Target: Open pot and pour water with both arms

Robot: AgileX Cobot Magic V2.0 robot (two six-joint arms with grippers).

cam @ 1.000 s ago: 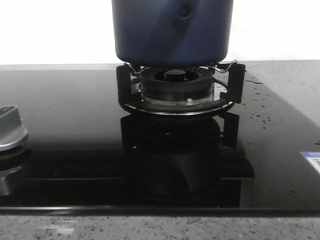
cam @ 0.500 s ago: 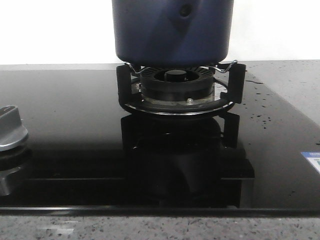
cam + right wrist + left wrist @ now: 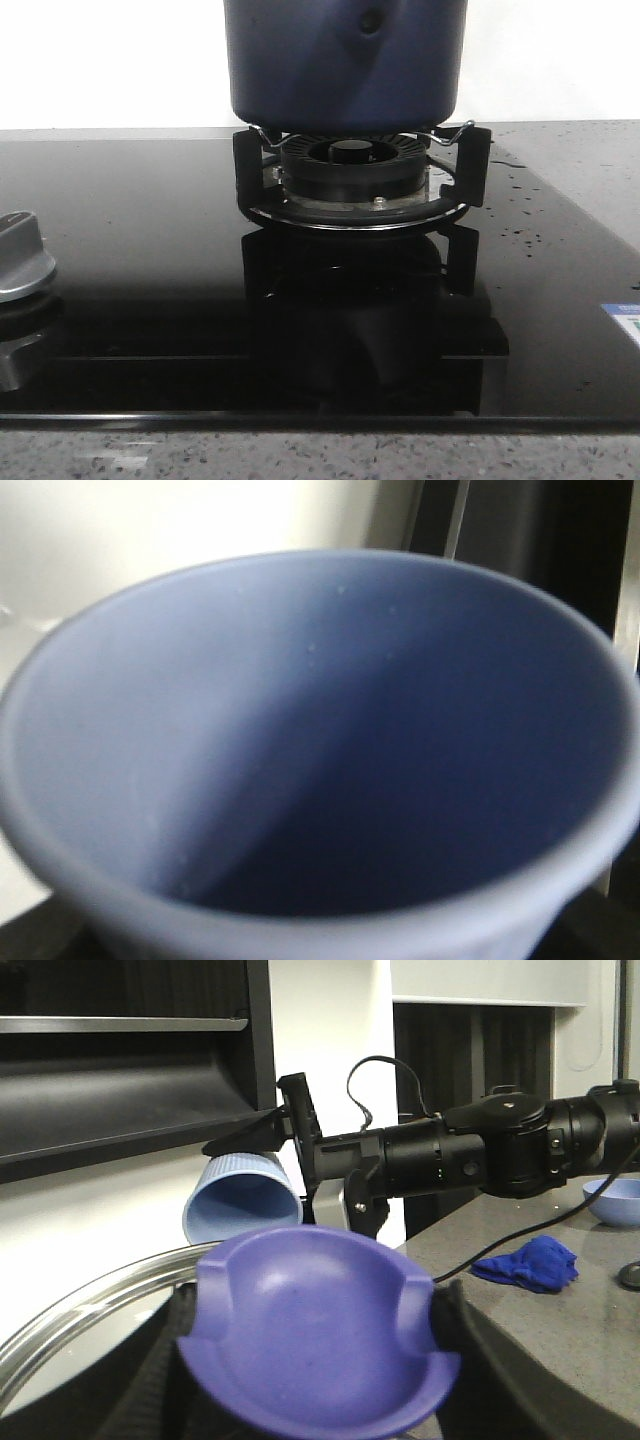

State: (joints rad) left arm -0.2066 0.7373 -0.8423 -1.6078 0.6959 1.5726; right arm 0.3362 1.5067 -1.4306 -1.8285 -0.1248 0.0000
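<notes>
**Pot on burner; both hands holding, lid off & cup tipped**

Front view: the pot (image 3: pixel 345 62), dark navy, sits at top centre of frame on the wire supports of the black burner ring (image 3: pixel 352 172). Its top is cut off by the frame edge, so the rim isn't visible. Glossy black cooktop (image 3: pixel 140 260) below, w/ a silver knob (image 3: pixel 20 258) at the left edge and small droplets scattered at right. Speckled grey surface (image 3: pixel 580 160) around the cooktop. No arm in this view.

Left wrist view: left hand (image 3: pixel 315 1360) at bottom centre, closed on a purple lid knob (image 3: pixel 318 1335) that fills the lower middle; dark fingers (image 3: pixel 160 1380) press it from either side. The glass lid (image 3: pixel 90 1310) w/ metal rim curves off to the lower left. Across the upper middle, the right arm (image 3: pixel 500 1145) reaches in from the right; right hand (image 3: pixel 290 1135) grips a light-blue ribbed cup (image 3: pixel 245 1200), tipped on its side w/ its mouth facing the camera. Blue cloth (image 3: pixel 528 1262) lies on the grey surface at right; blue bowl (image 3: pixel 612 1200) at the far right edge.

Right wrist view: cup interior fills the frame; dark fingertips show, blurred, at the bottom corners.
</notes>
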